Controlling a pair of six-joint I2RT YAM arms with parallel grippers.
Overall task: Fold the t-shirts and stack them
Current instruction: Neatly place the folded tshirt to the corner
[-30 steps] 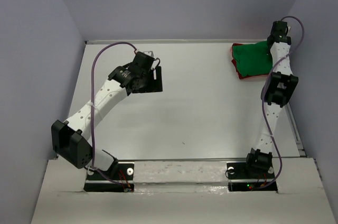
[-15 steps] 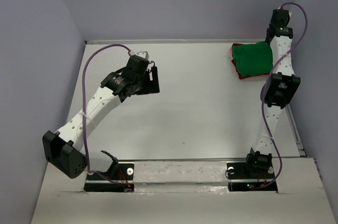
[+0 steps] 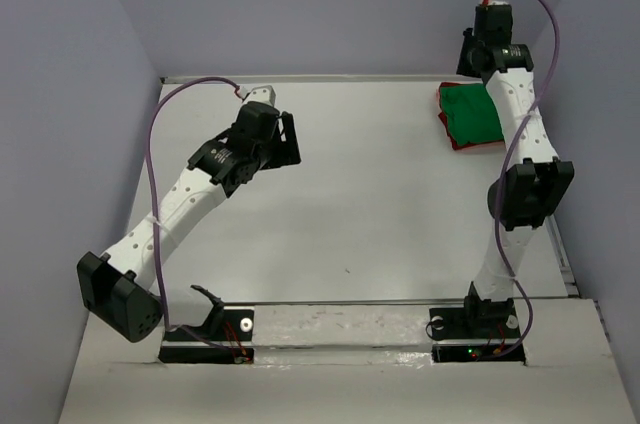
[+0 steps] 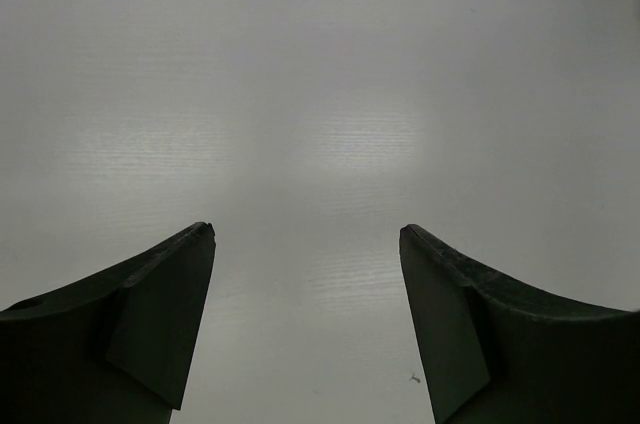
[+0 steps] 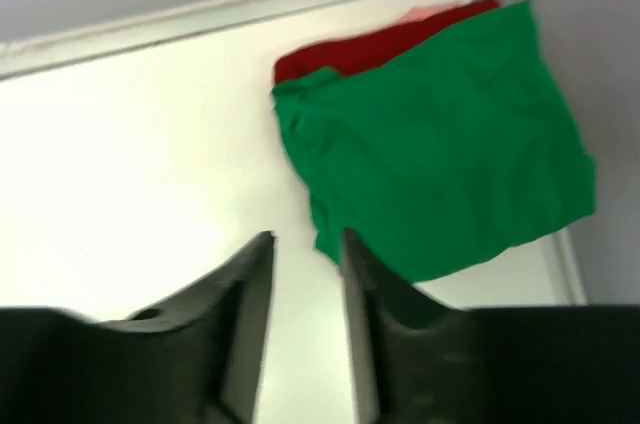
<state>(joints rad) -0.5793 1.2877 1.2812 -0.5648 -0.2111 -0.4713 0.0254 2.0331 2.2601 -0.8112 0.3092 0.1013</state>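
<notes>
Since a sec ago the right arm has come up and back off the pile. It was bent low over the shirts; now it stands tall w/ the right claw (image 3: 472, 52) hanging above the far right corner. The left arm has shifted a bit too, elbow swung further out left, w/ the left claw (image 3: 288, 139) in much the same spot mid-table.

What that means, prob: the last placing is done. The green shirt (image 5: 440, 174) lies folded flat on top of the red shirt (image 5: 370, 47), red only peeking out at the edges. Both sit in the far right corner of the table (image 3: 380, 214). Looks like the stack is made and the job is at or near its end.

Right claw: fingers parted just a crack, nothing between them, touching no cloth. Left claw: spread wide, empty, over bare tabletop.
</notes>
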